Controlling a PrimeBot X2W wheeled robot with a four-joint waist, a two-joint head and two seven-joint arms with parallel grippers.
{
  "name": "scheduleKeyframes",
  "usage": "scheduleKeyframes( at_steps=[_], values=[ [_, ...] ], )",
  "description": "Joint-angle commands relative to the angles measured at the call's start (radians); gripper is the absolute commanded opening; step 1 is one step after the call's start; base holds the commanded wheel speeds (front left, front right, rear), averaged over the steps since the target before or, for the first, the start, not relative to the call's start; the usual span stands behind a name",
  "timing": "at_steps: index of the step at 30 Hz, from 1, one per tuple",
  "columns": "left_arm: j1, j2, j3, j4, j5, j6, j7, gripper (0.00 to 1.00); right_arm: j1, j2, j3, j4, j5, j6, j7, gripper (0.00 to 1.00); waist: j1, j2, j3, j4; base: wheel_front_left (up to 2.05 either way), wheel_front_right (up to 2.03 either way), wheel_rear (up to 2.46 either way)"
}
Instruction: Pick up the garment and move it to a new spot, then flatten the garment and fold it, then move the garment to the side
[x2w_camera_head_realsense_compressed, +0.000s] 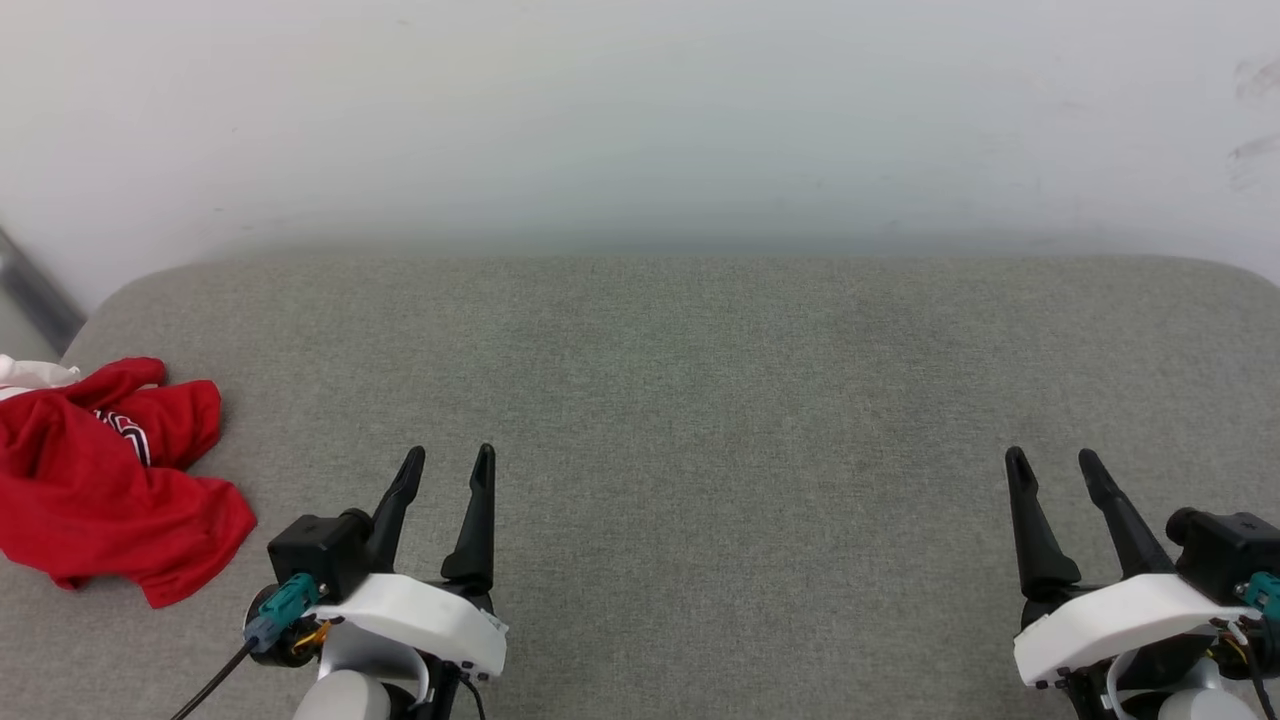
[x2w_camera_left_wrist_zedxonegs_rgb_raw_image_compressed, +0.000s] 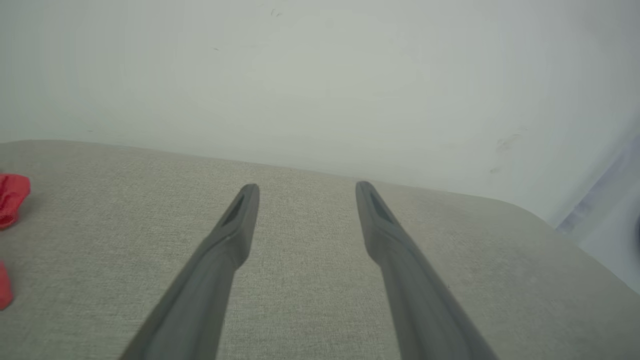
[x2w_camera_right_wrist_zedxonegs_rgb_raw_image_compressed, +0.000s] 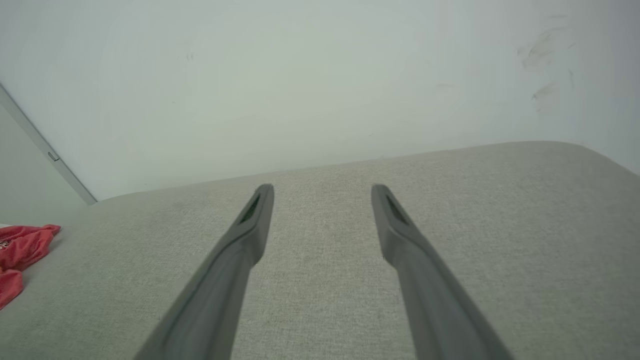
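Along the left edge of the head view, the garment (x2w_camera_head_realsense_compressed: 100, 480) lies in a crumpled red heap on the grey fabric surface (x2w_camera_head_realsense_compressed: 700, 380), with a scrap of white at its upper left and a bit of black lettering showing. At lower left, near it but not touching, the left gripper (x2w_camera_head_realsense_compressed: 450, 453) points up the frame, fingers spread with nothing between them. At lower right, well apart from the garment, the right gripper (x2w_camera_head_realsense_compressed: 1052, 455) is likewise spread and empty. A pale wall (x2w_camera_head_realsense_compressed: 640, 120) runs across the top.
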Motion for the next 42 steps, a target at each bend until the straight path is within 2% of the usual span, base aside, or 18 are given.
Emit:
scheduleKeyframes(
  at_steps=[1, 30, 42],
  values=[
    [-0.014, 0.003, -0.003, -0.003, 0.016, 0.001, -0.005, 1.0, 0.005, 0.002, -0.001, -0.01, -0.013, 0.0, -0.005, 1.0, 0.0, 0.0, 0.0, 0.0, 0.0, 0.0, 0.0],
    [-0.022, -0.006, -0.005, 0.048, 0.2, 0.003, -0.061, 1.0, 0.016, 0.003, 0.006, -0.018, -0.189, 0.0, -0.028, 1.0, 0.0, 0.0, -0.004, 0.002, 0.0, 0.0, 0.0],
    [-0.028, -0.009, 0.0, 0.075, 0.158, 0.004, -0.06, 1.0, 0.001, 0.003, 0.003, 0.003, -0.168, 0.0, -0.038, 1.0, 0.0, 0.0, -0.001, 0.008, 0.0, 0.0, 0.0]
  ],
)
